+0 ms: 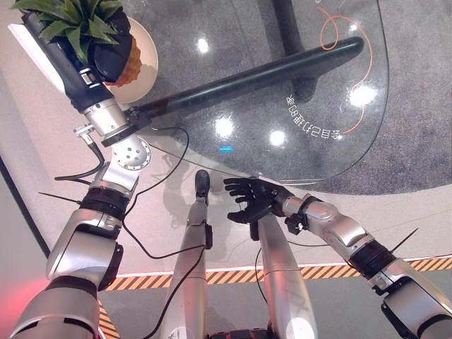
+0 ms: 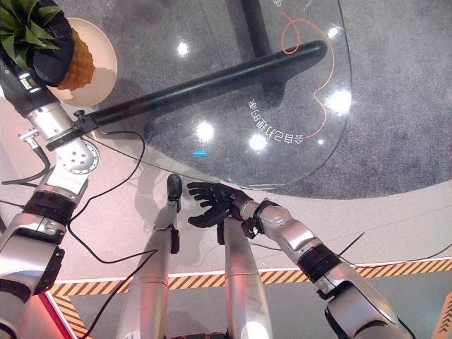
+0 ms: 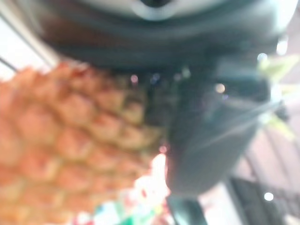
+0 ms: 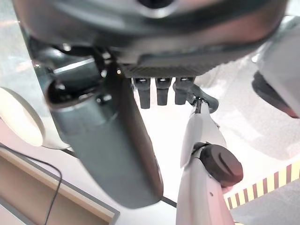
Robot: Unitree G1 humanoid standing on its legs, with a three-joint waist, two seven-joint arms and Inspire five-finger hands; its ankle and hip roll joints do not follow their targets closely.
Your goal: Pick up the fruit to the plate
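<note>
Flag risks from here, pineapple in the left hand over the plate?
1. The left hand grips the pineapple while it sits tilted over the plate; on release it may roll off.
2. The plate sits by the glass table's edge, so a nudge from the hand could push it off.
3. The right hand hangs open just by the table edge and cannot steady anything.

Glossy glass table [image 1: 339,141], rough scaly pineapple [image 2: 76,65], smooth matt plate [image 2: 99,42]

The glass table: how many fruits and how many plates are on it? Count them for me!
Fruit: 1, the pineapple, held in the left hand over the plate.
Plates: 1, the white plate on the glass table.
Total: 2 things.
</note>
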